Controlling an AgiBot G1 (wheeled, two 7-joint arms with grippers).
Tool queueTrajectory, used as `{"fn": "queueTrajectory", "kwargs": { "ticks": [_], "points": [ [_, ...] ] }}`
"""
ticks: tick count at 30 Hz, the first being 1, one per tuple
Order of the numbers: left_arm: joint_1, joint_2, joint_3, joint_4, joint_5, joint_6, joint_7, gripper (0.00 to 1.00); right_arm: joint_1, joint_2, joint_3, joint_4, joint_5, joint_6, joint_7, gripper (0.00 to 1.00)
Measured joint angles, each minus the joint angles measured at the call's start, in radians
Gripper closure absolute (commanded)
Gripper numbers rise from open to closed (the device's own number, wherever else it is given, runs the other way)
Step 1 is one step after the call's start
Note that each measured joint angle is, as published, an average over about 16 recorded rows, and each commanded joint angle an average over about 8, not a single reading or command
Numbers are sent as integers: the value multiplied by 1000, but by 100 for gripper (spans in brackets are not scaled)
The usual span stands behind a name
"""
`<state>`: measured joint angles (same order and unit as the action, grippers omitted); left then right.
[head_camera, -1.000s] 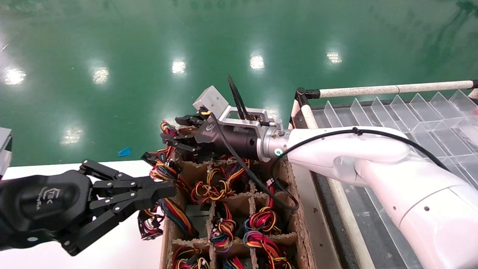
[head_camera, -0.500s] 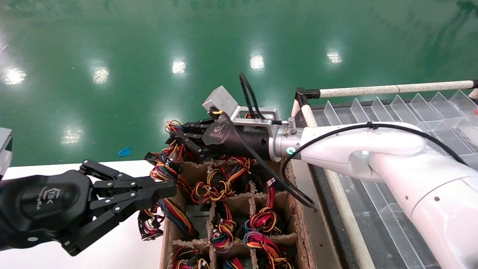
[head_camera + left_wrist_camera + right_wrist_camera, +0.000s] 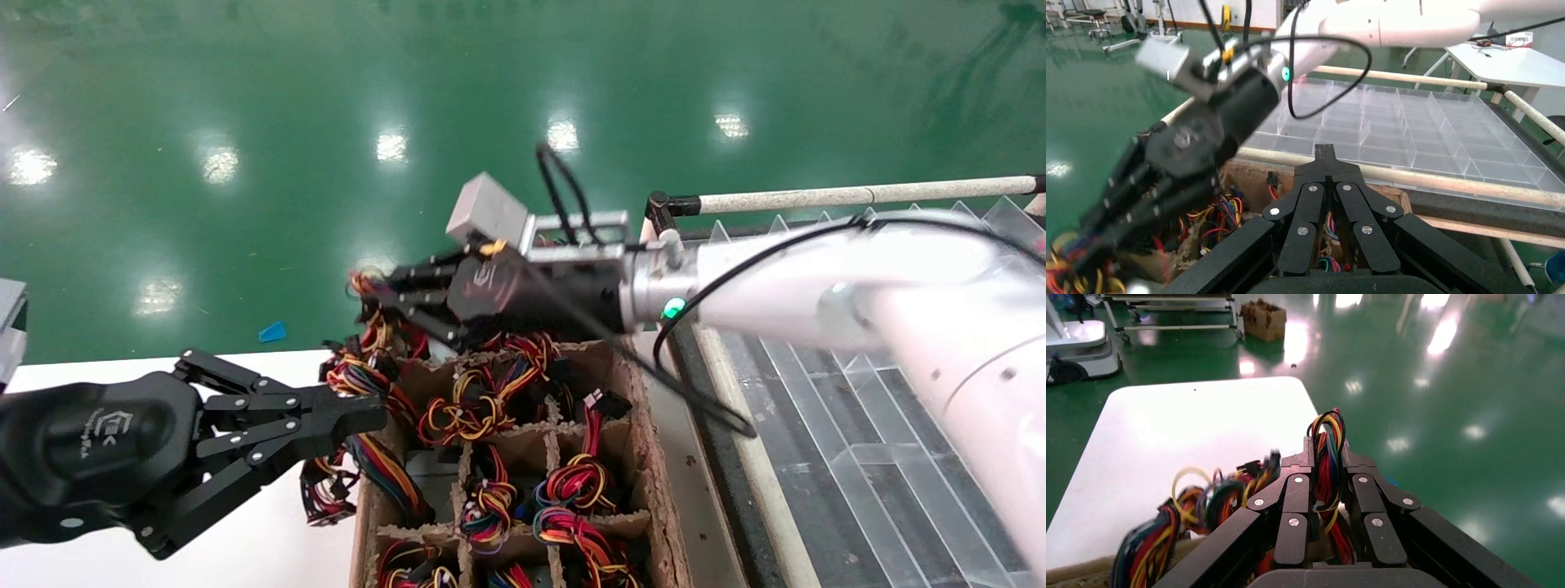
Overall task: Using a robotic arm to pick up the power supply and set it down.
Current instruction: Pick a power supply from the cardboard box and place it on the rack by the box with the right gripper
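Observation:
My right gripper (image 3: 377,299), on the white robotic arm (image 3: 817,286), hangs over the far left corner of a cardboard crate (image 3: 647,457). It is shut on a red, yellow and black wire bundle (image 3: 1326,454) that stands up between its fingers and trails down into the crate. A bit of the power supply's grey box shows beside the wires under the gripper (image 3: 1327,450). My left gripper (image 3: 372,412) is parked at the left, over the white table (image 3: 270,539), shut and empty. In the left wrist view its fingertips (image 3: 1326,150) meet.
The crate has cardboard dividers, and several cells hold coloured wire bundles (image 3: 572,482). A clear plastic compartment tray (image 3: 858,425) with a padded rail (image 3: 858,196) lies to the right. A glossy green floor (image 3: 327,82) lies beyond the table.
My right gripper has risen and drawn back to the right, pulling the wire bundle up from the crate's far corner. The left arm has not moved.

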<state>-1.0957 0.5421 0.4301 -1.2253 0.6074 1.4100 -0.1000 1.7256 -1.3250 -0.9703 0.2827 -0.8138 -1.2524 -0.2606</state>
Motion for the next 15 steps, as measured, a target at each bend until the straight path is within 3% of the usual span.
{"fn": "queueTrajectory", "kwargs": {
  "ticks": [15],
  "points": [
    [0, 0, 0, 0, 0, 0, 0, 100, 221, 52, 6, -19, -27, -79, -150, 100]
  ]
}}
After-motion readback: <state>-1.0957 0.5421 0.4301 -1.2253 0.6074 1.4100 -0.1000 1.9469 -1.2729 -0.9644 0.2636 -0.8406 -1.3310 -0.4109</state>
